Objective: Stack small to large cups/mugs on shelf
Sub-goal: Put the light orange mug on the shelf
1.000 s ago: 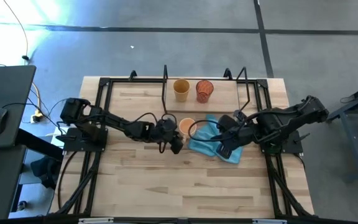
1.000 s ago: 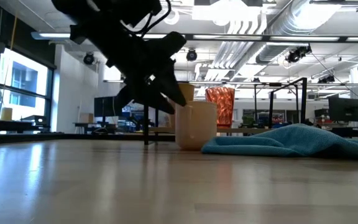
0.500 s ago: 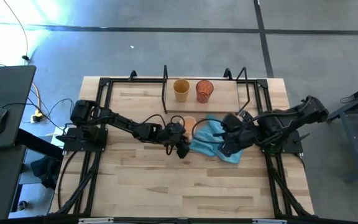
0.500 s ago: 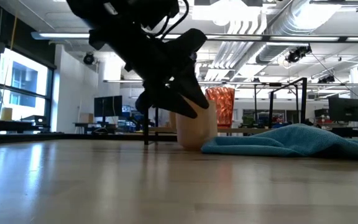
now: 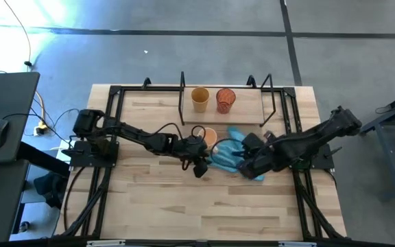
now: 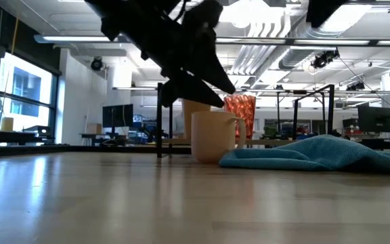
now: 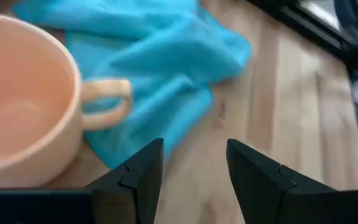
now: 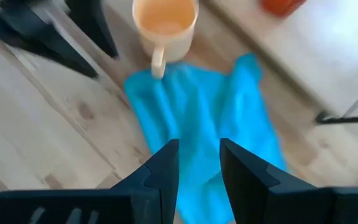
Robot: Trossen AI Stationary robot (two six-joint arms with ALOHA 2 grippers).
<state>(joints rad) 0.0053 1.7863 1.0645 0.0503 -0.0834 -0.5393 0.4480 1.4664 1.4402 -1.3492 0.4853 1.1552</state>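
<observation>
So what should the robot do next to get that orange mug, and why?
Probably draw the left tool away and bring the right tool down until its open fingers straddle the orange mug's handle, then close. The mug stands on the table beside the blue cloth, not on the shelf, and the tool holds nothing. The right tool hovers open above the cloth.

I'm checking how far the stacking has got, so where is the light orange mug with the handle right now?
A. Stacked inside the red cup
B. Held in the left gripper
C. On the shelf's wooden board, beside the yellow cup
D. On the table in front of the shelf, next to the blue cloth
D: the light orange mug stands on the table beside the blue cloth, outside the shelf, with no gripper holding it.
</observation>
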